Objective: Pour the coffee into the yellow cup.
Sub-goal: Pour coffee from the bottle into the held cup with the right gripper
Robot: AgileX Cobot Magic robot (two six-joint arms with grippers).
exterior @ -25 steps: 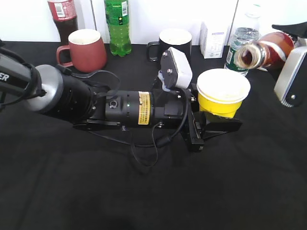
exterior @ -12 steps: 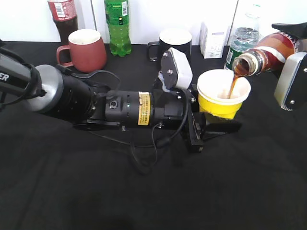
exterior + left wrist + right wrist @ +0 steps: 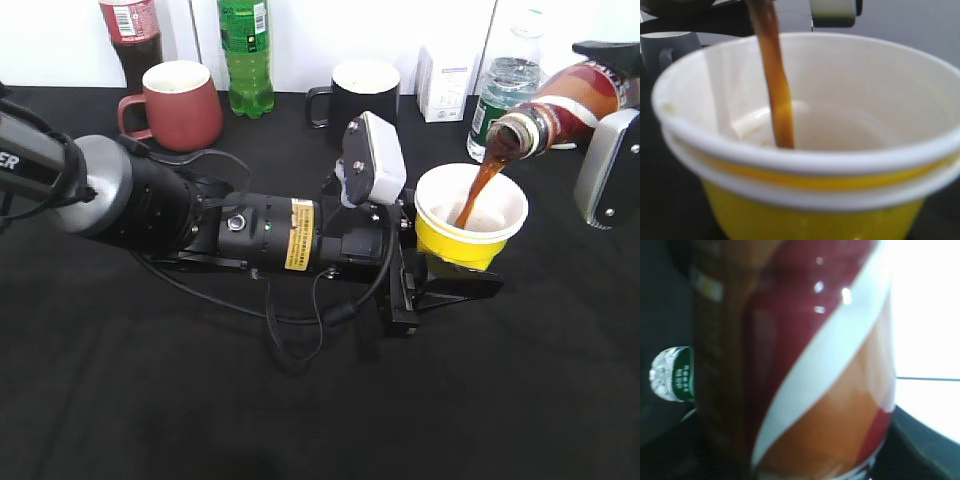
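Observation:
The yellow cup point(image 3: 470, 215) is right of centre above the black table, held at its base by my left gripper point(image 3: 445, 262), which is shut on it. It fills the left wrist view point(image 3: 805, 170), white inside. My right gripper point(image 3: 612, 75) is shut on the coffee bottle point(image 3: 560, 105), tilted with its open neck above the cup's far right rim. A brown stream of coffee point(image 3: 478, 190) runs from the neck into the cup and also shows in the left wrist view point(image 3: 777, 95). The bottle's orange-brown and white label fills the right wrist view point(image 3: 815, 380). The jaws are hidden in both wrist views.
Along the back edge stand a cola bottle point(image 3: 130, 35), a maroon mug point(image 3: 180, 105), a green bottle point(image 3: 245, 50), a black mug point(image 3: 362, 90), a white carton point(image 3: 445, 85) and a water bottle point(image 3: 500, 95). My left arm lies across the table's middle.
The bottle tipped further and coffee began to flow into the cup. The stream is now longer. The left gripper and cup shifted slightly toward the front right.

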